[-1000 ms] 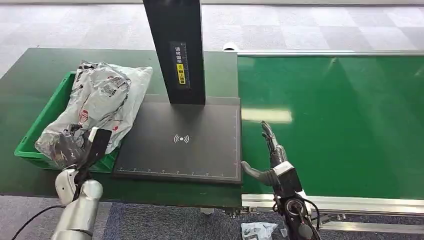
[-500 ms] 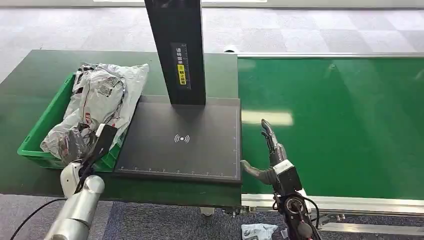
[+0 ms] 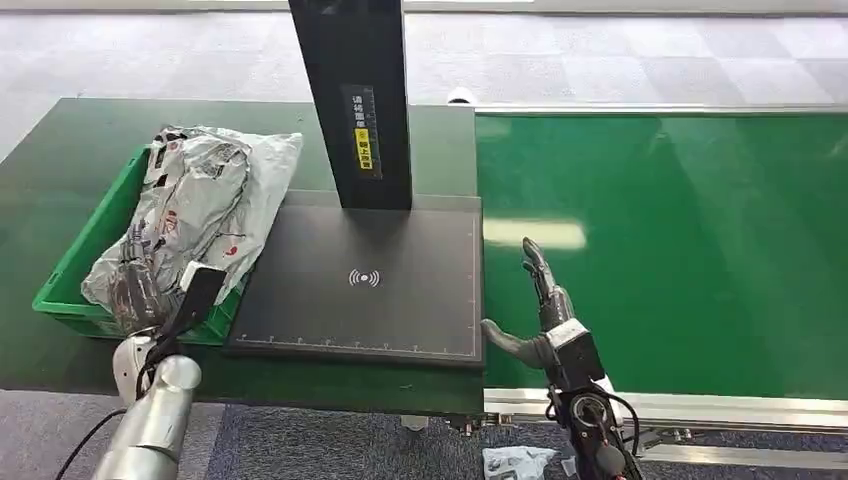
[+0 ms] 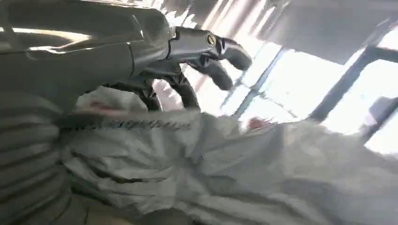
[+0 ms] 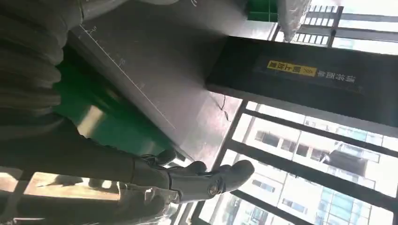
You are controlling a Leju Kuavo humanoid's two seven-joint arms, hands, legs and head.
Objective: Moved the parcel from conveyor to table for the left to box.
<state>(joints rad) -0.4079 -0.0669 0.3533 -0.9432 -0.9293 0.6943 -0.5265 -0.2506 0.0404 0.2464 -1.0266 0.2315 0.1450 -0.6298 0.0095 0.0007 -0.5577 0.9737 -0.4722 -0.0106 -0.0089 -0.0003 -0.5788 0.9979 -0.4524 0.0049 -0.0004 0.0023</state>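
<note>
The parcel (image 3: 200, 195), a crumpled grey plastic mailer with printed labels, lies in the green bin (image 3: 88, 238) at the table's left and spills over the bin's right rim. My left hand (image 3: 192, 295) hovers at the parcel's near end by the bin's front corner. In the left wrist view its fingers (image 4: 206, 51) are spread just above the grey parcel (image 4: 258, 168), with nothing between them. My right hand (image 3: 540, 300) is open with straight fingers and thumb out, over the near edge of the green conveyor (image 3: 660, 250); it holds nothing (image 5: 187, 176).
A black scanner pad (image 3: 370, 280) lies on the dark green table (image 3: 60, 140) between bin and conveyor, with a tall black post (image 3: 355, 100) rising from its far side. A small packet (image 3: 515, 462) lies on the floor below the conveyor's near edge.
My left hand has shifted slightly at the parcel's near end, and that end of the parcel has settled a little in the bin. The right hand has not moved.
</note>
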